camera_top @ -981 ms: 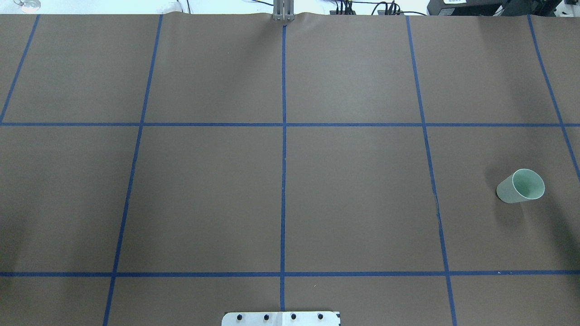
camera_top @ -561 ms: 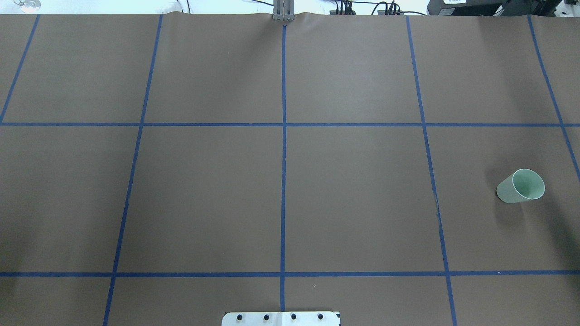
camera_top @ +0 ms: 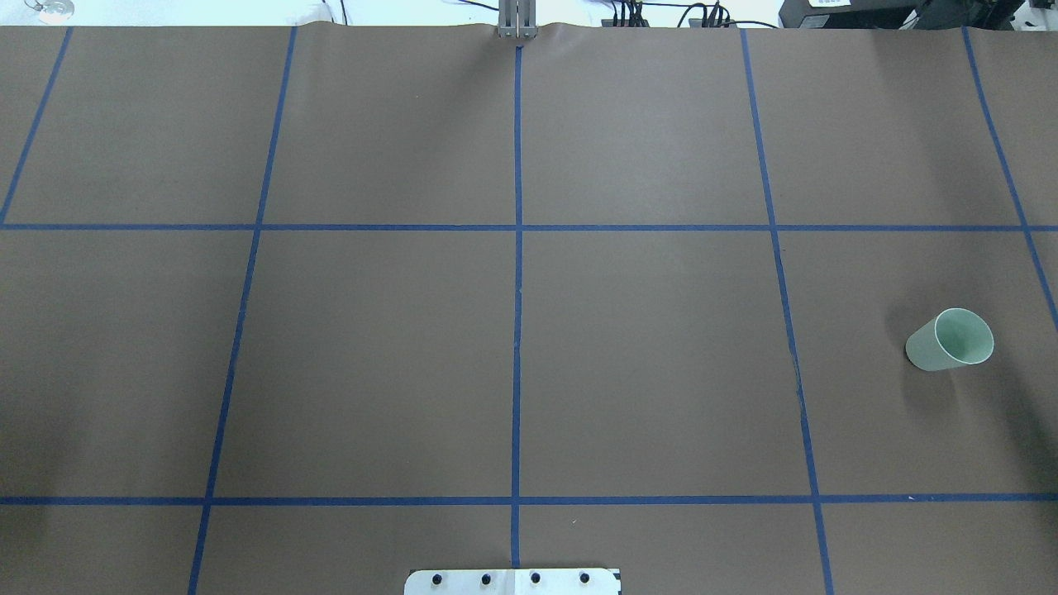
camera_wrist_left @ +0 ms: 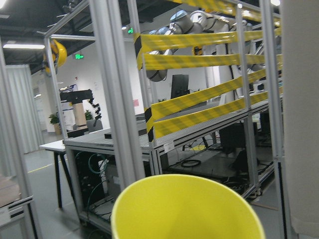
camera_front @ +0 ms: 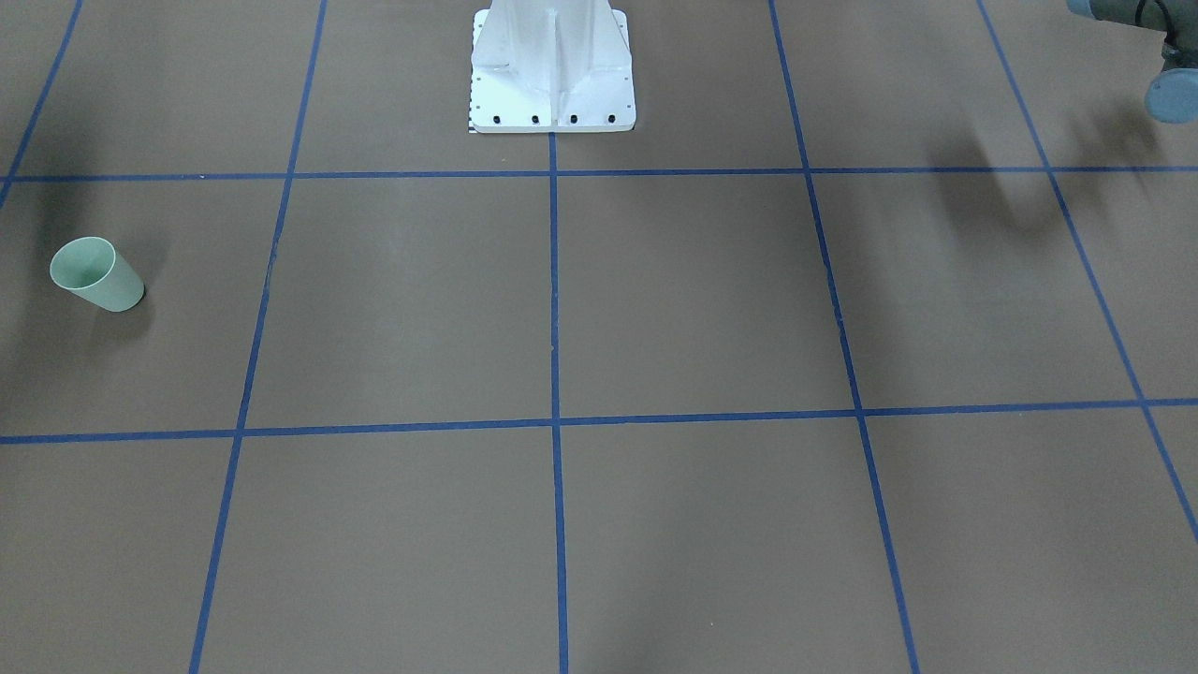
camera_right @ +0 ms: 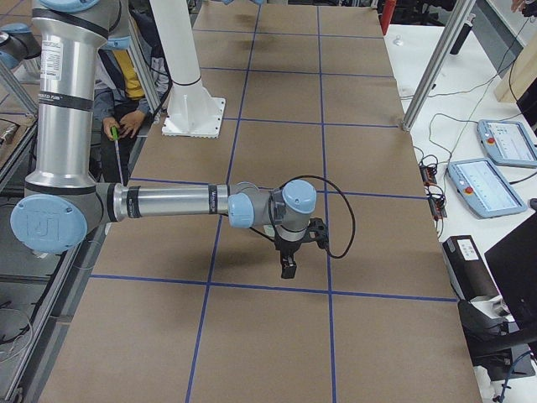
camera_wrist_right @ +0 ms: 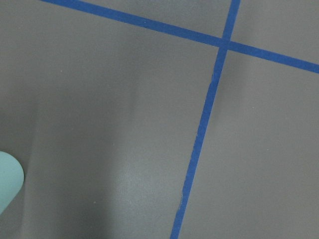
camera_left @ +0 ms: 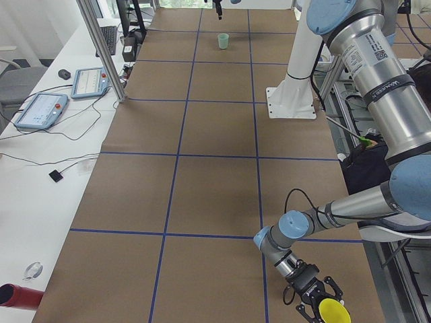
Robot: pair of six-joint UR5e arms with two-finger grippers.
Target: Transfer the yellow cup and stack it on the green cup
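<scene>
Stage: early, pickup done, carry and stacking left | left gripper [camera_left: 322, 304] pinching yellow cup [camera_wrist_left: 187, 209], off the table at left end | right gripper [camera_right: 288, 267]: wide open, empty | green cup [camera_top: 950, 339] upright, empty, far right end

My near, silver-and-blue right arm [camera_right: 168, 201] stretches level across the brown paper-covered table taped with a blue grid [camera_right: 277, 336], its black right gripper [camera_right: 288, 270] pointing down just above the surface; it is wide open. Behind stands the white pedestal base [camera_right: 195, 109]; two grey teach pendants [camera_right: 480, 186] lie alongside
</scene>
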